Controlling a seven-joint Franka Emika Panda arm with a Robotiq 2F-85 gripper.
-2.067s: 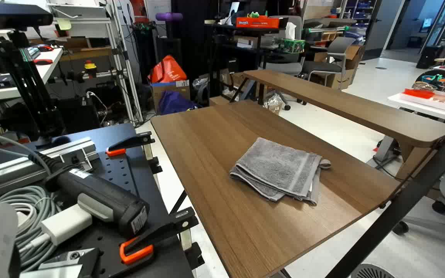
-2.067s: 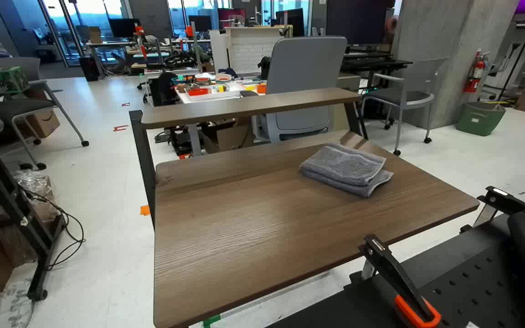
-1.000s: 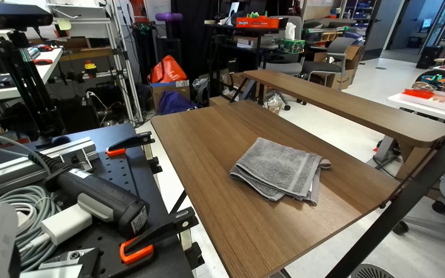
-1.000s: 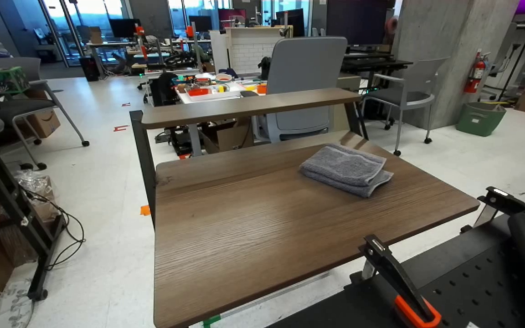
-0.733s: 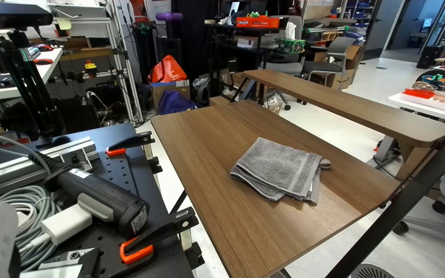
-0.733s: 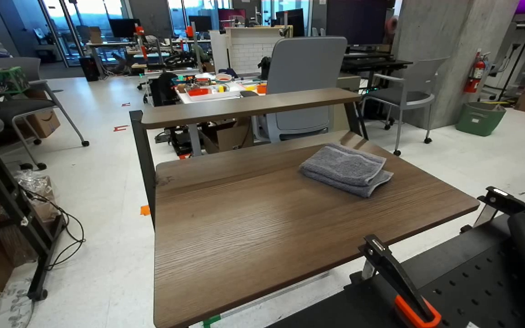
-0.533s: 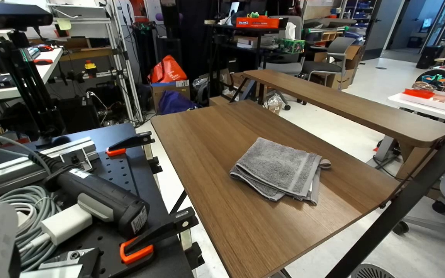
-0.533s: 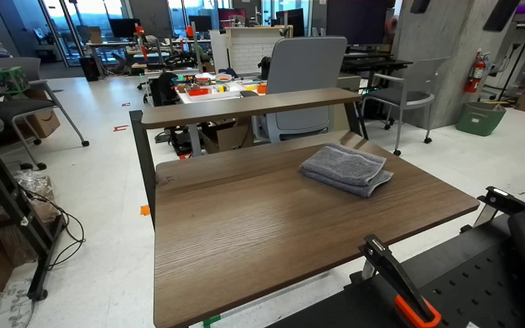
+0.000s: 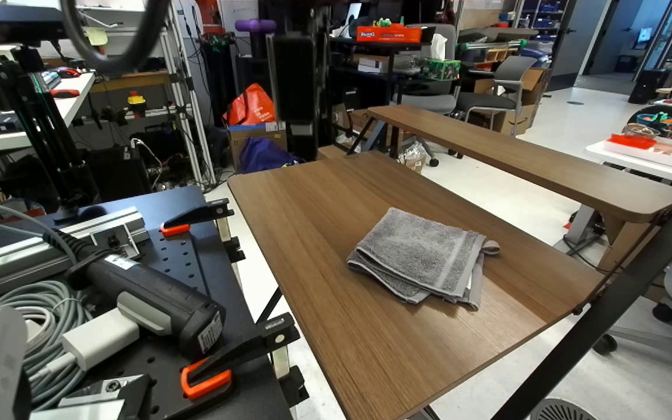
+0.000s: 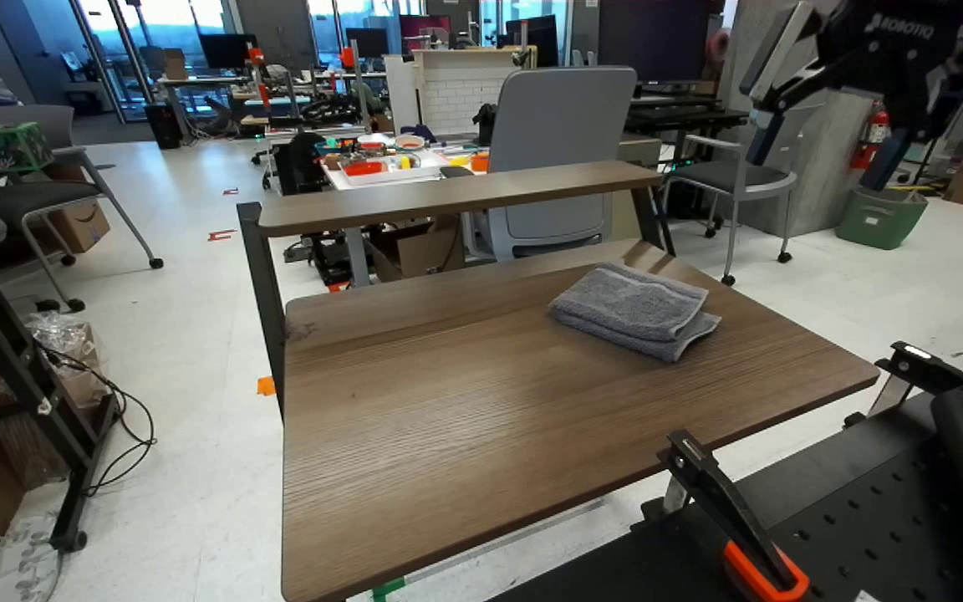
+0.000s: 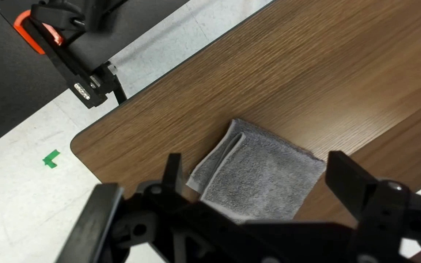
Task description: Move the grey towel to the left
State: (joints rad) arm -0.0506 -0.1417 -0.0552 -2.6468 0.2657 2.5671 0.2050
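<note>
The towel (image 10: 632, 309) lies folded in layers, flat on the table (image 10: 415, 451). The gripper (image 10: 820, 165) hangs above table height, well apart from the towel, up and to the right of it in an exterior view. The jaws stand wide apart and have hold of nothing. In the wrist view the towel shows in the gap between the fingers (image 11: 345, 179), farther off than they are; the gripper body hides part of it, so its long axis cannot be read with certainty. Its visible edges run oblique to the line between the fingers. The step in hand is judged to be the approach, with the shift not yet begun. The coming move probably calls for travel down and across to the towel, plus a wrist turn if the jaws are to meet squarely across an edge. A pinch on the top layer alone could unfold the stack. Left presumably means toward the longer stretch of table.
</note>
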